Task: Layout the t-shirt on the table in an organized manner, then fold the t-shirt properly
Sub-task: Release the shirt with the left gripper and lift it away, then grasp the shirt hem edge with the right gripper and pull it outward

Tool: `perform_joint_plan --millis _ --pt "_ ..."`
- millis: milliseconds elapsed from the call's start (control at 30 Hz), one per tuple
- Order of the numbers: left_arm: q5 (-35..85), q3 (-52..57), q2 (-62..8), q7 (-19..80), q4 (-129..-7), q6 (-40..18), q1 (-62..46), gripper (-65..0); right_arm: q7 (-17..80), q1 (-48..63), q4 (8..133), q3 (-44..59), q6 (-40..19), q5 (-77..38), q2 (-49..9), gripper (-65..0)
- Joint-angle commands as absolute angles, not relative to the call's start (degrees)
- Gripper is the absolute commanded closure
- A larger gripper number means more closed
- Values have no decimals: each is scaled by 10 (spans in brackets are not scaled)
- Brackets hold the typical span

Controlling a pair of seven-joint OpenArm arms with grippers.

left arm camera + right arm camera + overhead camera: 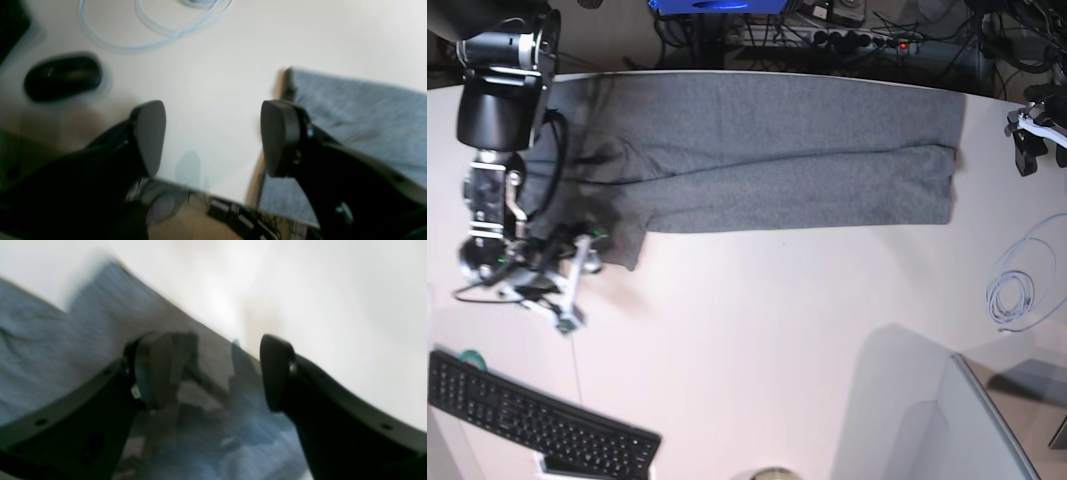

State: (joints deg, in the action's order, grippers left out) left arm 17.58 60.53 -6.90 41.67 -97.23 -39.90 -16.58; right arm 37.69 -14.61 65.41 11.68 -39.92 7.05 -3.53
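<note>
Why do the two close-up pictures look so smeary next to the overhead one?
Left wrist view: motion blur smears the mouse and cable; the left tool looks sharper. Right wrist view: blurrier still, the t-shirt streaked, glare washing out the table, the right tool casting dark shadows on the cloth. Base view: sharp except for the moving right arm, and evenly lit, edges bowed by the wide lens.

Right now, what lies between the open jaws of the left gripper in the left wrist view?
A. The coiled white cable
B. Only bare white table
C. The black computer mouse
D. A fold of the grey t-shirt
B: the left gripper stands open over bare table, with the t-shirt off to one side, not between the jaws.
</note>
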Motion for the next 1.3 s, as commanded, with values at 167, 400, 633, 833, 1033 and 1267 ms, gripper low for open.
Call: perform_joint_plan --millis 167,400,633,833,1033,1267 --pt "186 607 -80 404 -983 -400 -175 -426 336 -210 538 97 -400 63 -34 -392" --pt "186 608 -83 404 -982 -400 -184 -426 327 -211 518 96 -400 63 -34 -389" --pt "186 605 -83 404 -982 -400 -178 -426 326 -205 517 95 -400 63 -28 -233" --pt "186 604 -83 404 -982 -400 -178 -426 335 -204 524 95 -400 64 -25 -17" --pt "186 603 -83 404 -982 -400 -182 -426 382 -190 581 96 -400 63 -25 -2" --pt "186 605 -82 404 -981 -400 -182 -426 390 -154 703 100 -400 62 7 -27"
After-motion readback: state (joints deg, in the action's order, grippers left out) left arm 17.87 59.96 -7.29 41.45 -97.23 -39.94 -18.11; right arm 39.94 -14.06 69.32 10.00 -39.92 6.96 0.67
